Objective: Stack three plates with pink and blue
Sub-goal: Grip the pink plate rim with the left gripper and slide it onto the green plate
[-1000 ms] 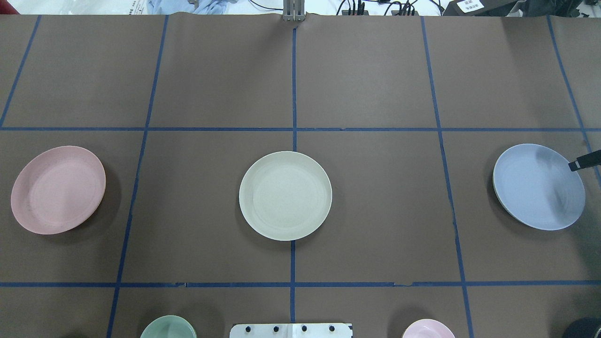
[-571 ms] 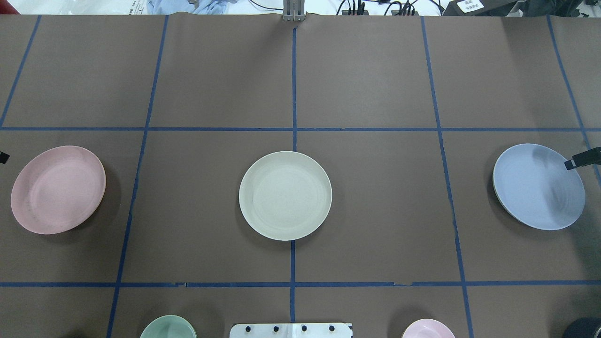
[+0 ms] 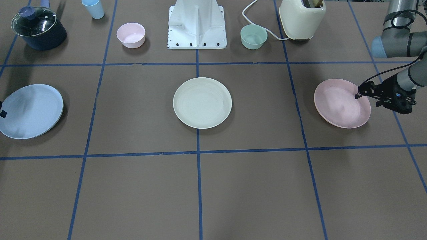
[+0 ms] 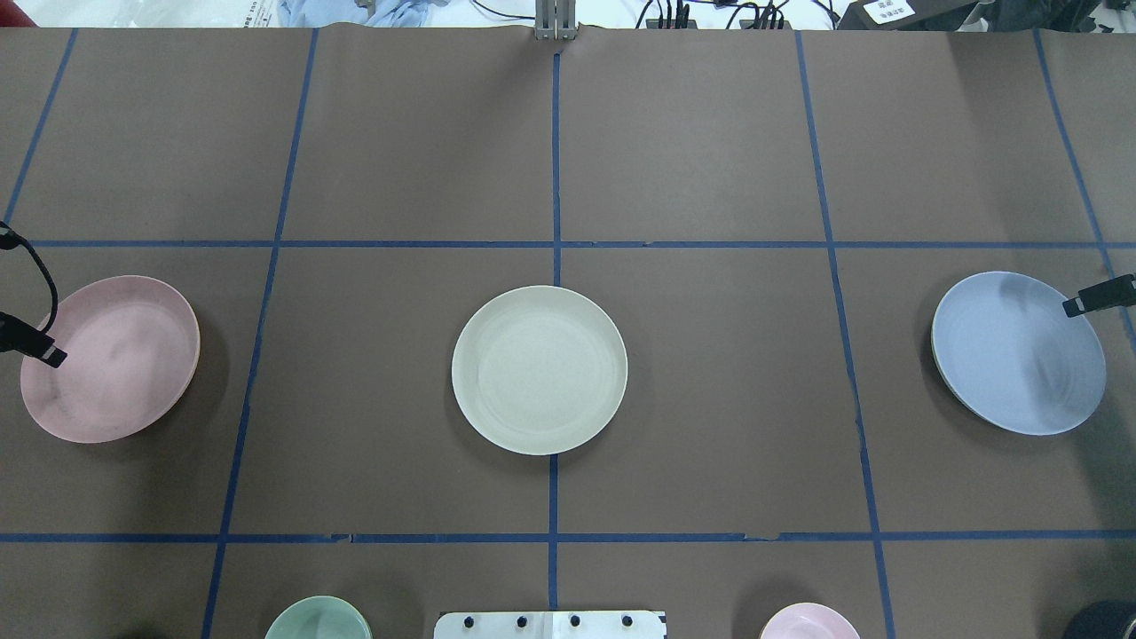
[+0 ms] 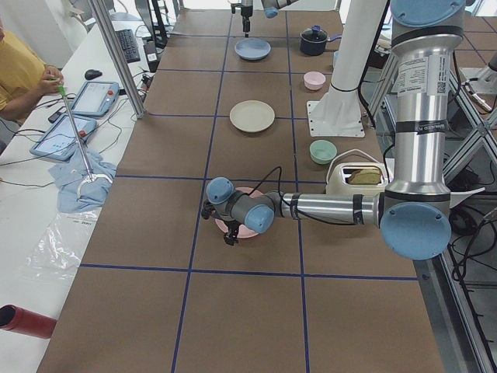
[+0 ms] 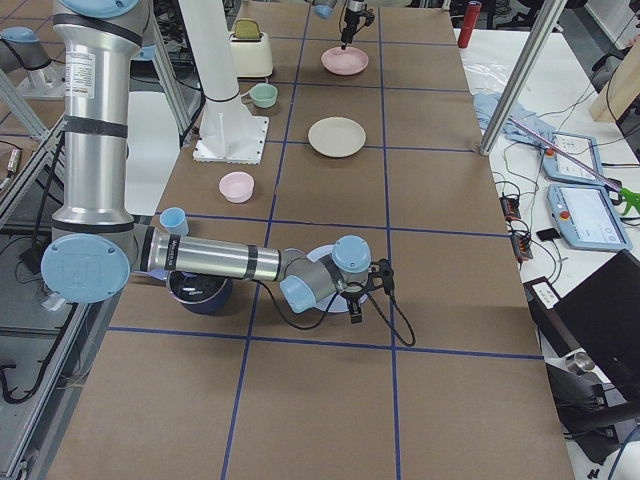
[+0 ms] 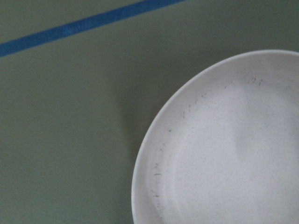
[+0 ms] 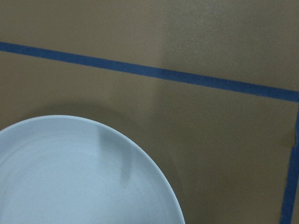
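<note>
- The cream-white plate (image 4: 540, 370) lies flat in the middle of the table (image 4: 710, 160), just ahead of the robot's base (image 3: 197, 25), with nothing in it.
- The pink plate (image 4: 111, 359) lies at the robot's left end of the same row, well apart from the cream-white one, and is empty.
- The left gripper (image 3: 367, 100) hangs at the pink plate's outer rim with its fingers spread and nothing between them. Whether it touches the rim is not clear.
- The blue plate (image 4: 1019, 353) lies at the right end of the row, also empty.
- The right gripper (image 6: 369, 290) hangs at the blue plate's outer rim. Its fingers stand apart and hold nothing.
- No plate rests on another.
- Along the robot's edge, a mint-green bowl (image 3: 253, 36) sits left of the base and a pink bowl (image 3: 130, 34) right of it. Both are empty.
- A cream toaster (image 3: 302, 18) farther left has something brown in its slot.
- A dark pot (image 3: 38, 30) at the right end has its glass lid on, and its contents cannot be made out.
- A light-blue cup (image 3: 93, 8) stands upright near the pot.
</note>
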Controlling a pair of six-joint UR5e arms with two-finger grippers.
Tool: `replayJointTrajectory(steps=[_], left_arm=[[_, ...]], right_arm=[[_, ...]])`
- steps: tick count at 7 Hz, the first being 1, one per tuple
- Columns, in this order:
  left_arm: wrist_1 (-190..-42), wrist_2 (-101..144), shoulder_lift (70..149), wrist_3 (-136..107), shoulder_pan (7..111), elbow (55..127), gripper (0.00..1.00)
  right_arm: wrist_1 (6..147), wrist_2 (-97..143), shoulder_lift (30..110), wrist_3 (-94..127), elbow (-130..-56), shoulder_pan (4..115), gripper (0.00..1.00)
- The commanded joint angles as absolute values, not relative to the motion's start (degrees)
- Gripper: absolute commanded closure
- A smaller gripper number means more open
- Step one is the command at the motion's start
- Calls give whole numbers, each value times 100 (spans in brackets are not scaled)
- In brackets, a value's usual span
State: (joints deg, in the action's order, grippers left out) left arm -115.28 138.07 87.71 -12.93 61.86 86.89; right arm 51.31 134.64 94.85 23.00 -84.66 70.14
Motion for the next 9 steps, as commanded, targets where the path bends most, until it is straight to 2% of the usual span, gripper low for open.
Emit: replayJointTrajectory(steps=[1, 2, 3, 5, 6, 8, 9], left_arm=[[-11575, 13773, 8771, -1292, 6108, 8500, 25], [-11601, 13799, 8771, -1292, 6108, 8473, 59], [-11593, 13816, 8771, -1362, 6108, 8464, 100], [-11601, 13869, 8771, -1476, 6117, 8603, 100], [-11506, 14557, 8798, -1790, 6117, 9092, 100], [-11514, 15047, 9619, -4417, 5969, 10006, 100], [-11522, 15029, 10198, -5561, 5437, 10176, 100]], right_arm=[[5107, 13474, 9492, 2303, -8508, 7014, 0], [5115, 13482, 9492, 2303, -8543, 7014, 0], [5115, 13482, 9518, 2303, -8630, 7022, 0], [5115, 13482, 9589, 2303, -8780, 7022, 0], [5115, 13491, 9589, 2311, -8789, 7022, 0], [4915, 13526, 9632, 2312, -8754, 7014, 0], [4870, 13526, 9633, 2346, -8737, 7014, 0]])
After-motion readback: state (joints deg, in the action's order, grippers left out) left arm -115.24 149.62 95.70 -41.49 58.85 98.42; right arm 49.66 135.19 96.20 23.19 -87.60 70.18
